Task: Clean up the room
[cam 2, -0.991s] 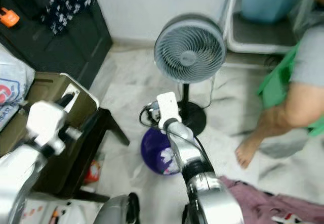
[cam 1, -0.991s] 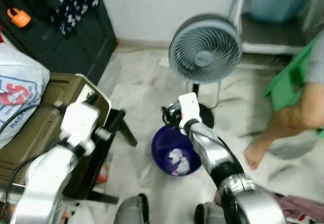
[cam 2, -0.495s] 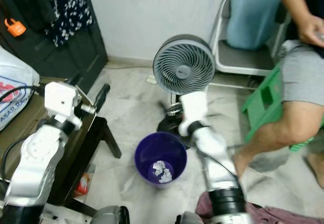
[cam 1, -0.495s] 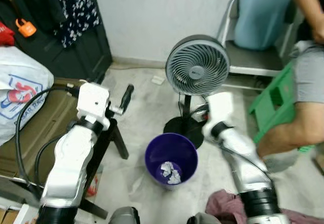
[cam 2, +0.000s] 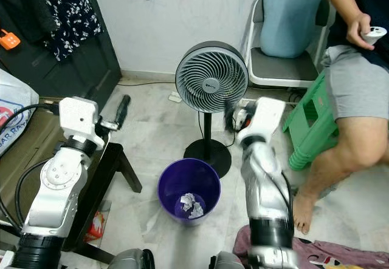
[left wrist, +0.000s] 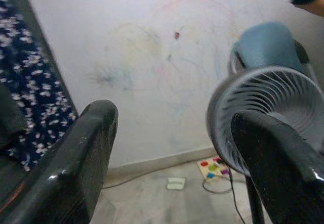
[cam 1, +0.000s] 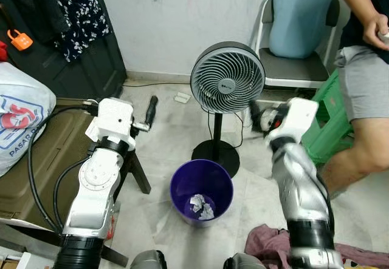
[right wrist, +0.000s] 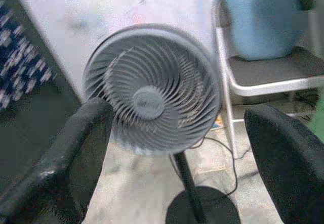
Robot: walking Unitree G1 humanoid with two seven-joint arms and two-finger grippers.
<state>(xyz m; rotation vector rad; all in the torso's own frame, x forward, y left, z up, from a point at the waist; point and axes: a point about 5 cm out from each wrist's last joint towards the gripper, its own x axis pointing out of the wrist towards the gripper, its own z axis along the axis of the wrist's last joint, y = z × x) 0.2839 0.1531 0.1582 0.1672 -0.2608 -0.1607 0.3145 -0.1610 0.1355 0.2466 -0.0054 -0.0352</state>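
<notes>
A purple bin [cam 1: 202, 189] stands on the floor [cam 1: 170, 129] in front of the fan [cam 1: 227, 78], crumpled paper [cam 1: 200, 206] inside it. Both claws are raised and spread wide, empty — the left claw [left wrist: 172, 168] over a dark box [cam 1: 36, 160], the right claw [right wrist: 177, 158] just beside the fan. A person [cam 1: 364, 99] sits by a green stool [cam 1: 325, 123].

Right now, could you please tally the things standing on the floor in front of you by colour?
Grey: 2, the fan and the folding chair
Purple: 1, the bin with crumpled paper inside
Green: 1, the stool
Dark: 1, the table at the left
Total: 5
</notes>
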